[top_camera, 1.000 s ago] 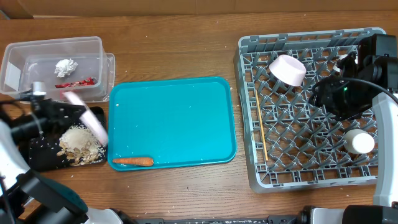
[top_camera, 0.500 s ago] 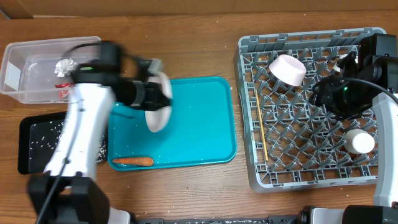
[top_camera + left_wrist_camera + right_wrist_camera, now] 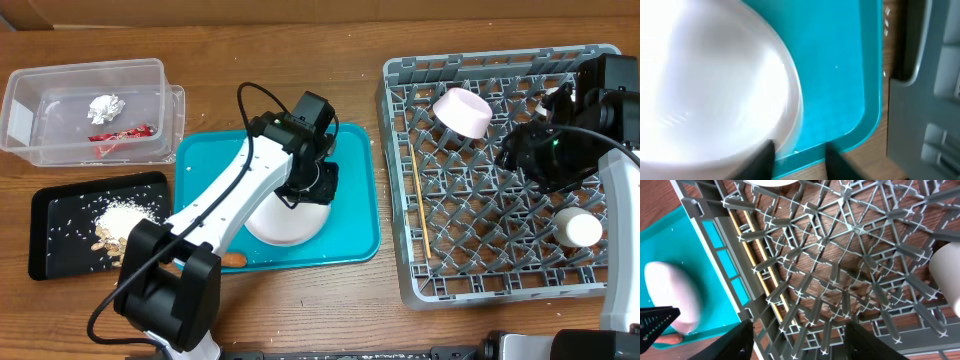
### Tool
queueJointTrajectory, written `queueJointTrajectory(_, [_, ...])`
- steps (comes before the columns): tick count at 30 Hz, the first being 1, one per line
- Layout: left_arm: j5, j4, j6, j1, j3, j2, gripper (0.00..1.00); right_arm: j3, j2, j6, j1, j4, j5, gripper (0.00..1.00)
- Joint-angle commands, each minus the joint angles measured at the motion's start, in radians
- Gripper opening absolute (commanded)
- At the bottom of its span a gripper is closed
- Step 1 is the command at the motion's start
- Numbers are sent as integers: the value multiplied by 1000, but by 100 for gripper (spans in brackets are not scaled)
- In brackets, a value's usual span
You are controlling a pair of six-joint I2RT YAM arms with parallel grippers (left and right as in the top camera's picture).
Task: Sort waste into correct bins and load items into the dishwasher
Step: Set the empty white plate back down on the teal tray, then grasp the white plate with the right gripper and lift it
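My left gripper (image 3: 320,186) (image 3: 800,162) hangs over the teal tray at the rim of the round white plate (image 3: 287,222) (image 3: 705,85), which lies on the tray. Its fingers are apart, and only the left one is at the plate's edge. The orange carrot (image 3: 233,260) peeks out by the plate. My right gripper (image 3: 800,340) is open and empty above the grey dish rack (image 3: 400,250) (image 3: 855,230). In the rack are a pinkish bowl (image 3: 462,111), a second bowl (image 3: 578,228) (image 3: 947,275) and the chopsticks (image 3: 421,205) (image 3: 757,250).
The clear tub (image 3: 60,80) at the back left holds the paper ball (image 3: 105,104) and the red wrapper (image 3: 122,133). The black tray (image 3: 50,215) holds rice (image 3: 125,212) and nuts (image 3: 108,238). The teal tray (image 3: 350,180) lies between the bins and the rack.
My left arm swung right from the black tray to the teal tray with the plate, which now lies on the tray. Rice and nuts now lie in the black tray. The right arm is still.
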Motion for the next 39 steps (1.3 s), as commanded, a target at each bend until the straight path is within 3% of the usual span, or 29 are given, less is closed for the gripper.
queueJointTrajectory(1, [-76, 1, -31, 18, 10, -64, 47, -2, -1, -7, 2, 3, 9, 73])
queueJointTrajectory(4, [-134, -13, -31, 34, 14, -142, 53, -2, -1, -6, 2, 14, 8, 93])
queueJointTrajectory(6, [-165, -32, -32, 55, 14, -208, 94, -1, -1, -6, 2, 47, -4, 100])
queueJointTrajectory(7, [-173, -42, -32, 66, 14, -236, 100, -1, -1, -6, 2, 59, -21, 100])
queueJointTrajectory(13, [-183, -135, -36, 203, 14, -391, 100, -1, -1, -7, 35, 198, -350, 98])
queueJointTrajectory(16, [-183, -192, -59, 309, 14, -436, 100, -1, -1, -7, 124, 255, -385, 95])
queueJointTrajectory(22, [-155, -262, -134, 572, 14, -472, 100, -1, 34, 24, 435, 334, -157, 96])
queueJointTrajectory(27, [-137, -292, -136, 720, 14, -470, 100, -2, 178, 96, 645, 353, 20, 98])
queueJointTrajectory(33, [-138, -293, -135, 731, 14, -470, 100, -2, 353, 148, 732, 406, 5, 96])
queueJointTrajectory(39, [-142, -293, -135, 731, 13, -469, 100, -2, 523, 181, 798, 462, 12, 82])
